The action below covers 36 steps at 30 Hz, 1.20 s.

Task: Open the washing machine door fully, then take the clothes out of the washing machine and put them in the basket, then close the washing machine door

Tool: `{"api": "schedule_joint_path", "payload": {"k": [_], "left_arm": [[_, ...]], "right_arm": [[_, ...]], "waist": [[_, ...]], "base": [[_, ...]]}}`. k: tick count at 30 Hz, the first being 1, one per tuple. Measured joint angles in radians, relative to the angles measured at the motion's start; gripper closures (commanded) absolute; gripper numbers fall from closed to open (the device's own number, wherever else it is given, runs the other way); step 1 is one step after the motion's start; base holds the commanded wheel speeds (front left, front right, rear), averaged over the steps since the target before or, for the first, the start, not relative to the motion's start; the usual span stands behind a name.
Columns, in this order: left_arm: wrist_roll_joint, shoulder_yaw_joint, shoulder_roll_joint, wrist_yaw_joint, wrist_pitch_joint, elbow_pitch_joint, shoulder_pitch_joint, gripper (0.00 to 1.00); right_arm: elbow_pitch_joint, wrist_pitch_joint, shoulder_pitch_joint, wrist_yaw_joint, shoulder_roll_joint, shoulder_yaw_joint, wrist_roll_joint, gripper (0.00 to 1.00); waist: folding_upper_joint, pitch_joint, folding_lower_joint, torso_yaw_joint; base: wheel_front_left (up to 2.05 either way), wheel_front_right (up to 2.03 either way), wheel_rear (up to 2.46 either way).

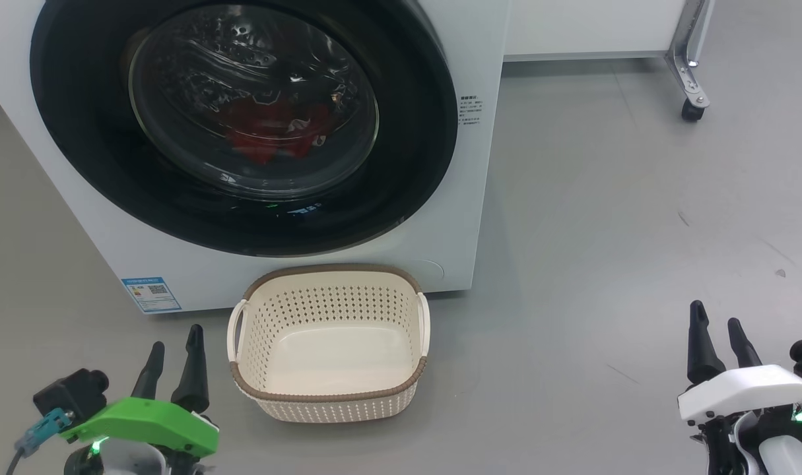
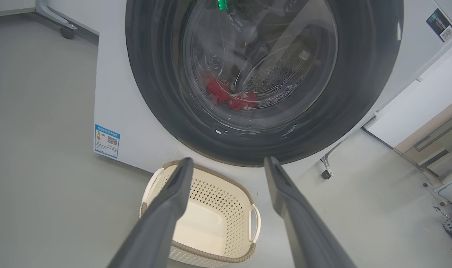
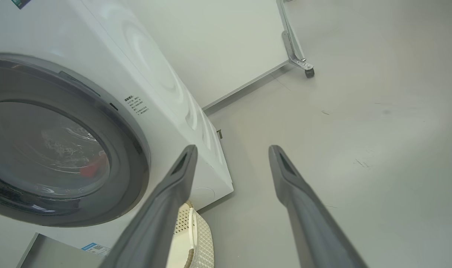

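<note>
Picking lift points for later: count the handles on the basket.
2. One white handle is on the basket's left side, the other handle on its right side, both at the rim. None appears hidden.

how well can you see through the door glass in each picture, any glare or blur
Head view: pale reflections streak the door, the clothes show dim red behind it. Left wrist view: a green glint near the top, clothes clearer. Right wrist view: slanted angle, hazy glass, just a red patch.
</note>
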Motion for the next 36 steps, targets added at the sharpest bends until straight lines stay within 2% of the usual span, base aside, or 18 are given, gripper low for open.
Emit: {"api": "schedule_joint_path", "payload": {"k": [23, 36], "left_arm": [[0.284, -0.076, -0.001, 0.053, -0.084, 0.013, -0.003, 0.00], [0.388, -0.100, -0.007, 0.065, -0.121, 0.041, -0.003, 0.00]], "right_arm": [[-0.013, -0.086, 0.016, -0.060, -0.020, 0.102, -0.296, 0.00], [-0.021, -0.121, 0.019, -0.077, -0.034, 0.132, -0.420, 0.00]], "waist": [[0.0000, -0.016, 0.0000, 0.002], [0.0000, -0.019, 0.0000, 0.000]], "base": [[0.00, 0.00, 0.00], [0.00, 0.00, 0.00]]}}
